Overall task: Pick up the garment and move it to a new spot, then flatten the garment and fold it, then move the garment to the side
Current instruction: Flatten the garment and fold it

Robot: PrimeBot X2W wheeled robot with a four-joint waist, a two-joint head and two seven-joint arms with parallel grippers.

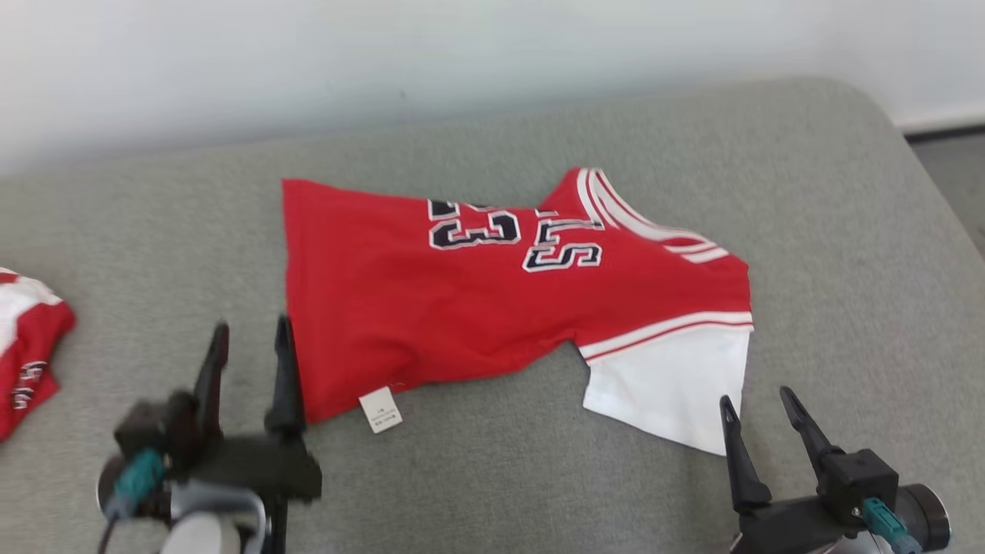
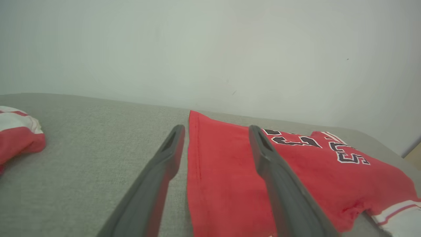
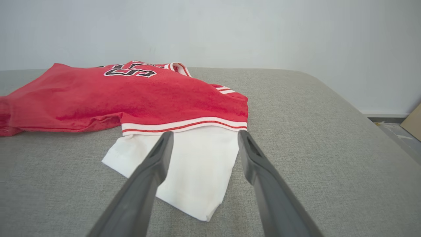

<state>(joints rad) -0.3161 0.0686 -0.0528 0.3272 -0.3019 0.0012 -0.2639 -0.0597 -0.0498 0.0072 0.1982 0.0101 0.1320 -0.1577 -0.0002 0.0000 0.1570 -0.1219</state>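
Garment (image 1: 462,308), a red jersey w/ black-and-white numerals and a white sleeve (image 1: 677,385), lies folded in half lengthwise approx. mid-way across the grey padded surface (image 1: 808,192), hem toward the left, collar toward the right. We see the left gripper (image 1: 252,327) w/ fingers wide apart, holding nothing, just beside the hem edge. In the left wrist view one finger sits over red cloth, the other over bare grey. Right gripper (image 1: 754,396) is likewise spread wide and empty, near the sleeve's end. A 2nd red-and-white garment (image 1: 27,338) lies well apart at far left.
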